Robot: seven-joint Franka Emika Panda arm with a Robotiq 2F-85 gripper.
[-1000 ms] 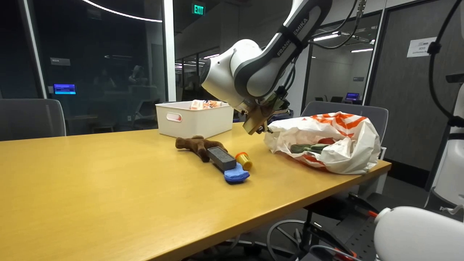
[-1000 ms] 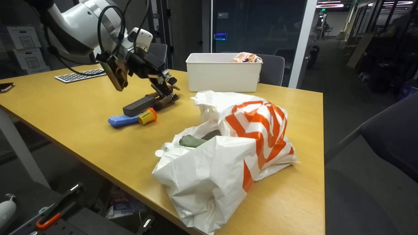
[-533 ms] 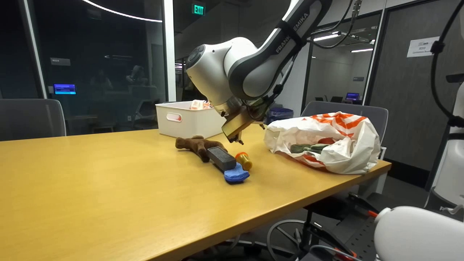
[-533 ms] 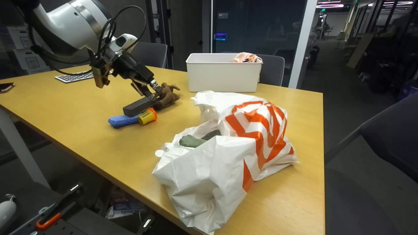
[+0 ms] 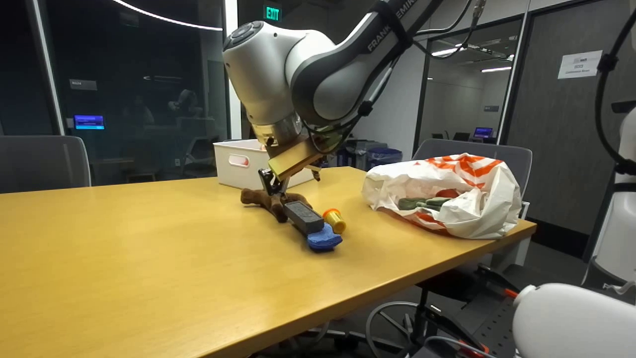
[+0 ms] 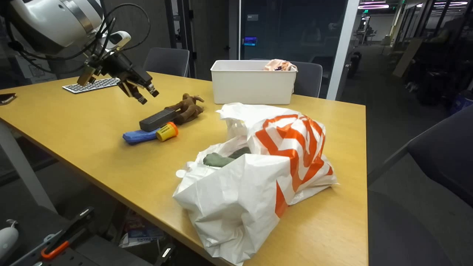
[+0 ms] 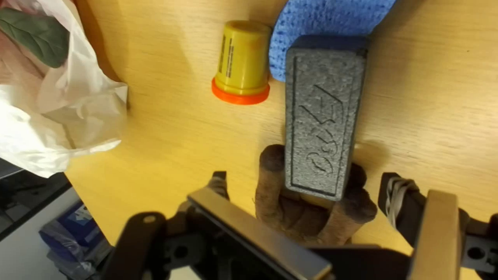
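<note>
While the tool [image 7: 304, 188] hung splayed and empty, a brown plush toy [image 7: 303, 223] lay lower centre in the wrist frame.
The grey block [image 7: 323, 120] mid-frame overlapped toy and blue piece [image 7: 330, 17], likely propped off the surface [image 7: 167, 136] by both.

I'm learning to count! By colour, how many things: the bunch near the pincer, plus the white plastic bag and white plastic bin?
Brown: 1, plush toy
Dark grey: 1, rectangular block
Blue: 1, spongy-looking piece
Yellow: 1, orange-lidded plastic tub
White: 2, bag and bin
Total: 6
</note>
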